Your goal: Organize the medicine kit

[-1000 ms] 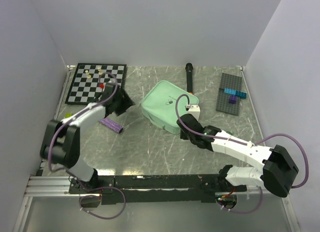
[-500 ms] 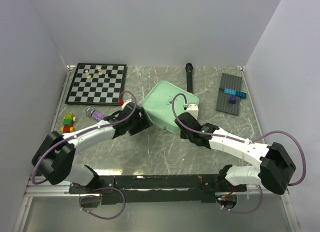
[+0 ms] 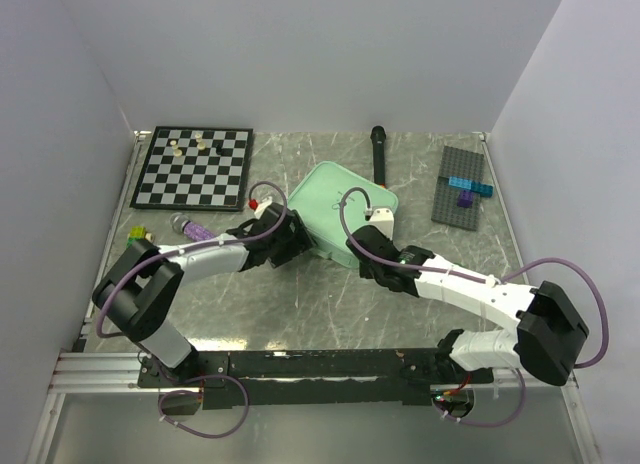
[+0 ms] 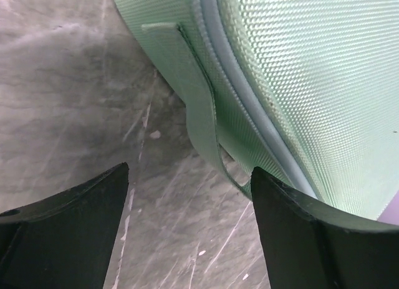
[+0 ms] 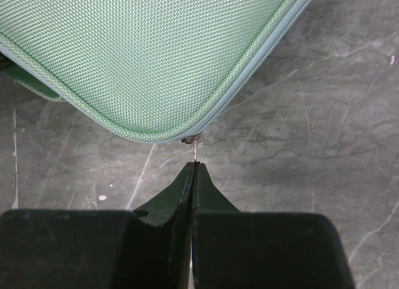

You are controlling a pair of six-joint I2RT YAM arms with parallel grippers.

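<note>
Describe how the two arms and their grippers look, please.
The left arm and right arm have white shells, black joints and a looping purple cable each. A white camera block sits on each wrist. The left gripper and right gripper are matte black wedges.

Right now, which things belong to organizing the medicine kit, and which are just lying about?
Job: medicine kit; its zipper pull in the right pincer; open left pincer.
Lying about: chessboard; black microphone; grey brick baseplate; purple microphone.

Mint-green medicine kit [image 3: 335,206], zipped shut, lying flat mid-table, woven fabric, side strap
</note>
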